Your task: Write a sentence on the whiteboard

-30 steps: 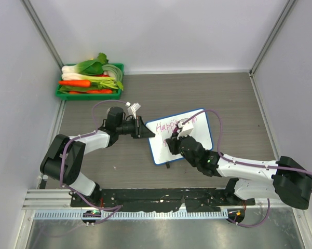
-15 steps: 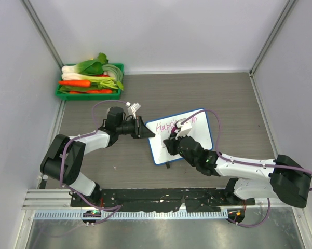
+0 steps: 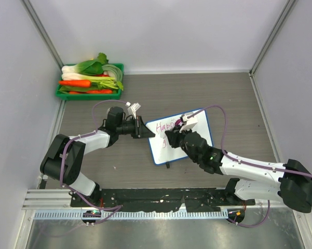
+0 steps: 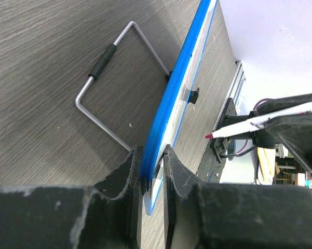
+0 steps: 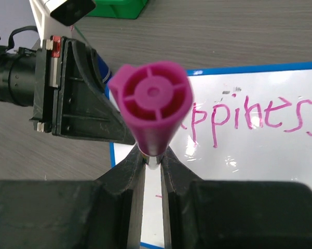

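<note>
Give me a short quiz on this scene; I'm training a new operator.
1. True or false: the left fingers clamp the whiteboard by its blue edge.
2. The right fingers hold: A) an eraser, B) a pink-capped marker, C) a sponge.
3. Which pink word is written on the board?
Key: 1 true; 2 B; 3 Happiness.

Bare table (image 3: 239,104) right of whiteboard (image 3: 160,149); vegetable tray (image 3: 88,96) far-left.
</note>
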